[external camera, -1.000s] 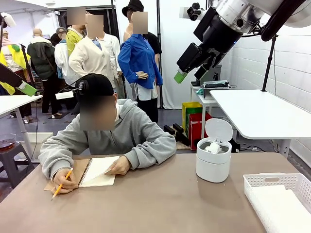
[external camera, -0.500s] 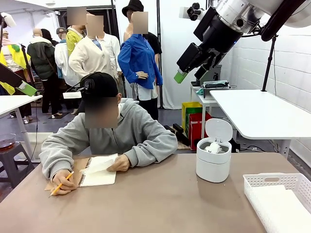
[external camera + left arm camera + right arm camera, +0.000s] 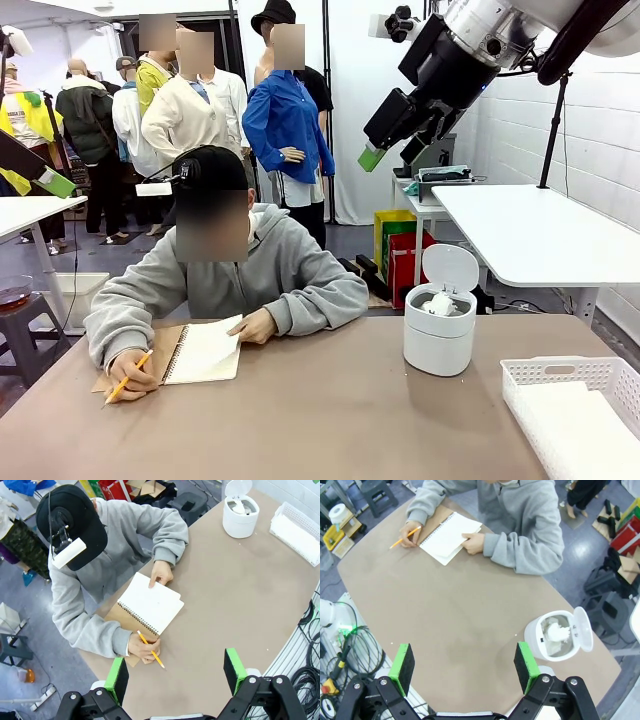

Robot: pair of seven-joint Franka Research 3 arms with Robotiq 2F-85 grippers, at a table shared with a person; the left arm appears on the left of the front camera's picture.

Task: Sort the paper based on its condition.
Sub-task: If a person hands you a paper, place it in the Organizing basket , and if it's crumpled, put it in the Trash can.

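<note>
A white page (image 3: 207, 350) lies flat on the open spiral notebook before the person; one hand (image 3: 254, 326) rests on its far edge, the other holds a yellow pencil (image 3: 127, 375). The same page (image 3: 150, 602) (image 3: 449, 535) shows in both wrist views. A crumpled white paper wad (image 3: 438, 302) (image 3: 556, 630) sits in the open-lidded white bin (image 3: 438, 348). Smooth sheets (image 3: 572, 428) lie in the white basket (image 3: 560, 368). My right gripper (image 3: 392, 152) (image 3: 465, 662) hangs open high above the table. My left gripper (image 3: 175, 672) is open too, high over the near edge.
The bin (image 3: 240, 517) and basket (image 3: 297, 527) stand at the table's right side. Bare brown tabletop (image 3: 320, 420) spreads between the notebook and the bin. Cables (image 3: 355, 645) hang beside the table's near edge. Another white table (image 3: 540, 235) stands behind on the right.
The person curled the notebook page up and has laid it flat again, head lifting a little. Neither arm has moved.
</note>
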